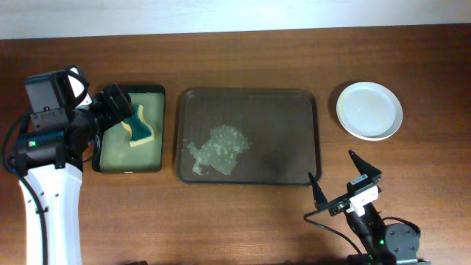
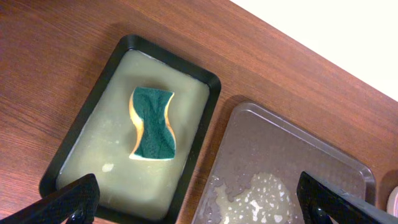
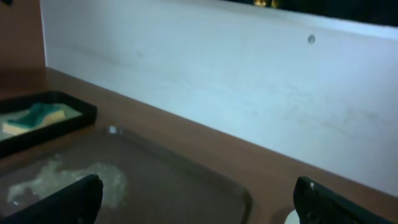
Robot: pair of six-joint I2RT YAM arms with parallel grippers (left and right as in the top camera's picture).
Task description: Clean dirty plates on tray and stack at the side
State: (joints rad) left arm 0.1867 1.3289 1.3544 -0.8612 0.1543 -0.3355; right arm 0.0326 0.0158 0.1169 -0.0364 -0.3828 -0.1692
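Note:
The dark brown tray (image 1: 249, 103) lies mid-table and holds only a foamy wet patch (image 1: 217, 149), no plates. White plates (image 1: 369, 110) sit stacked on the table to the tray's right; I cannot tell how many. My left gripper (image 1: 119, 109) is open and empty above the small black tray, over the sponge (image 1: 140, 126). In the left wrist view the left gripper's fingers (image 2: 199, 202) spread wide, with the sponge (image 2: 152, 122) ahead of them. My right gripper (image 1: 333, 168) is open and empty near the brown tray's front right corner. The right wrist view shows only its left finger over the tray (image 3: 186, 180).
A small black tray (image 1: 129, 166) with greenish liquid stands left of the brown tray and holds the green-and-yellow sponge. It also shows in the left wrist view (image 2: 204, 134) and right wrist view (image 3: 59, 127). A white wall (image 3: 249, 93) runs behind the table.

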